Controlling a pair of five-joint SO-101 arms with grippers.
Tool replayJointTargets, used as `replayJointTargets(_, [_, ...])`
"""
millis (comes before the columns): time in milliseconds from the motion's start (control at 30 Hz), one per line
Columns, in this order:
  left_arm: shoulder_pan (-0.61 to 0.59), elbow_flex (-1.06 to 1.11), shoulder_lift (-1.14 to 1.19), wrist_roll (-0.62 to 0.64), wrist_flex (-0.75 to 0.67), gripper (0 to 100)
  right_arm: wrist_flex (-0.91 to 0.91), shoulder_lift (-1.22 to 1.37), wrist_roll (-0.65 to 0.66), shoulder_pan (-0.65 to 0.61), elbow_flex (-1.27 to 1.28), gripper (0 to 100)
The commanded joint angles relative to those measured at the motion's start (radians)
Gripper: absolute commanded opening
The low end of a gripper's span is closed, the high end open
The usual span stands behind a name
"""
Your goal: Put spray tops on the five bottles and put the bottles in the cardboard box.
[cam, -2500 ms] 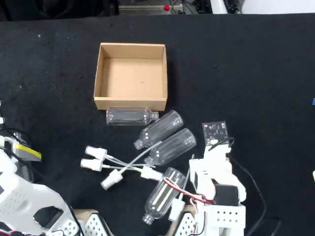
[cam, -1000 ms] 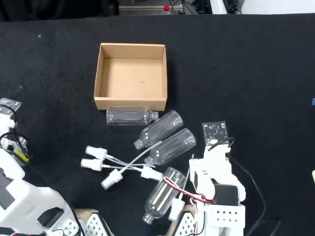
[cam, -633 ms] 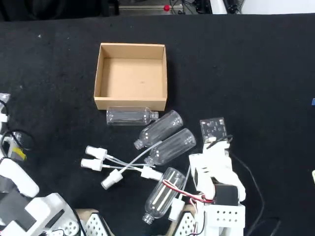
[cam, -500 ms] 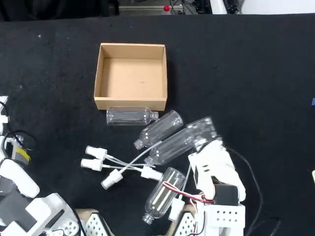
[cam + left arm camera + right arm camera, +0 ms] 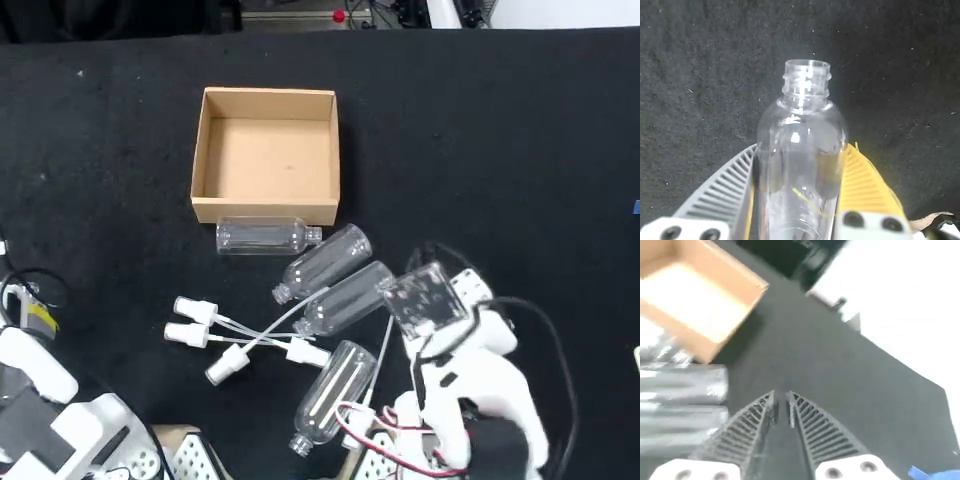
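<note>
A clear bottle (image 5: pixel 802 145) without a top stands neck-up between the grey and yellow fingers of my left gripper (image 5: pixel 800 200), which is shut on it; that arm (image 5: pixel 40 395) is at the table's near left edge. Several more clear bottles lie near the cardboard box (image 5: pixel 268 155): one (image 5: pixel 265 236) against its front wall, two (image 5: pixel 322 262) (image 5: pixel 345 297) side by side, one (image 5: pixel 335 395) nearer. Several white spray tops (image 5: pixel 195 308) with tubes lie left of them. My right gripper (image 5: pixel 781 405) is shut on nothing, raised and facing the bare cloth right of the box.
The right arm (image 5: pixel 470 370) rises just right of the lying bottles, its camera board (image 5: pixel 425 297) next to one of them. The table is covered in black cloth, with bare cloth right of the box and along the far side.
The right arm has lifted and swung from its folded rest toward the bottles. The left arm has closed its gripper on its bottle.
</note>
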Motion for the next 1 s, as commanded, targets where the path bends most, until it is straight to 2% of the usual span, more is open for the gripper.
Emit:
replayJointTargets(0, [-0.01, -0.015, -0.038, 0.009, -0.003, 13, 0.084, 0.174, 0.008, -0.152, -0.147, 1.2])
replayJointTargets(100, [-0.012, -0.028, -0.02, 0.011, -0.005, 13, 0.144, 0.3, 0.005, -0.31, -0.214, 1.2])
replayJointTargets(233, [-0.071, -0.13, 0.06, 0.011, -0.002, 13, 0.18, 0.483, -0.008, -0.516, -0.268, 1.4])
replayJointTargets(300, [-0.114, -0.2, 0.121, 0.011, 0.005, 13, 0.166, 0.576, -0.06, -0.594, -0.286, 4.2])
replayJointTargets(400, [-0.176, -0.302, 0.21, 0.008, 0.005, 13, 0.118, 0.713, -0.137, -0.71, -0.323, 13.0])
replayJointTargets(467, [-0.213, -0.361, 0.261, 0.006, 0.005, 13, 0.058, 0.803, -0.175, -0.781, -0.344, 15.5])
replayJointTargets(667, [-0.308, -0.513, 0.384, 0.005, 0.005, 13, -0.176, 1.101, -0.311, -0.968, -0.398, 9.2])
replayJointTargets(800, [-0.349, -0.59, 0.445, 0.005, 0.005, 13, -0.269, 1.297, -0.37, -1.045, -0.473, 9.2])
replayJointTargets(967, [-0.386, -0.647, 0.494, 0.005, -0.002, 13, -0.333, 1.494, -0.396, -1.046, -0.576, 9.2])
